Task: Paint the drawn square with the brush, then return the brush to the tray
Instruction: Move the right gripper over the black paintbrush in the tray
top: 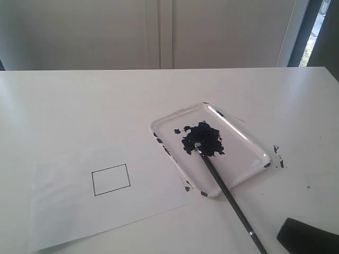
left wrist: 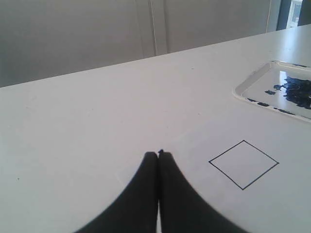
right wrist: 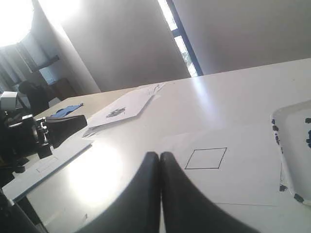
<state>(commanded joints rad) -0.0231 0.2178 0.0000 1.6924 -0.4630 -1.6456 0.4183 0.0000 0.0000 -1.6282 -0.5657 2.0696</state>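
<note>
The drawn square (top: 110, 179) is a thin black outline on the white paper sheet (top: 63, 211); its inside is blank. It also shows as the square (left wrist: 244, 164) and the square (right wrist: 206, 158). The clear tray (top: 249, 140) holds a dark blue paint blob (top: 203, 138). The brush (top: 228, 197) lies with its tip in the blob and its black handle sticking out over the tray's near rim onto the table. My right gripper (top: 282, 233) is raised at the right, just beside the handle's end, and the right gripper (right wrist: 160, 155) is shut and empty. My left gripper (left wrist: 158, 154) is shut and empty too.
Blue paint specks (top: 277, 157) dot the table right of the tray. The tray's rim (left wrist: 243, 92) sits beyond the square in the left wrist view. Loose papers (right wrist: 124, 108) and dark equipment (right wrist: 34, 133) lie far off in the right wrist view.
</note>
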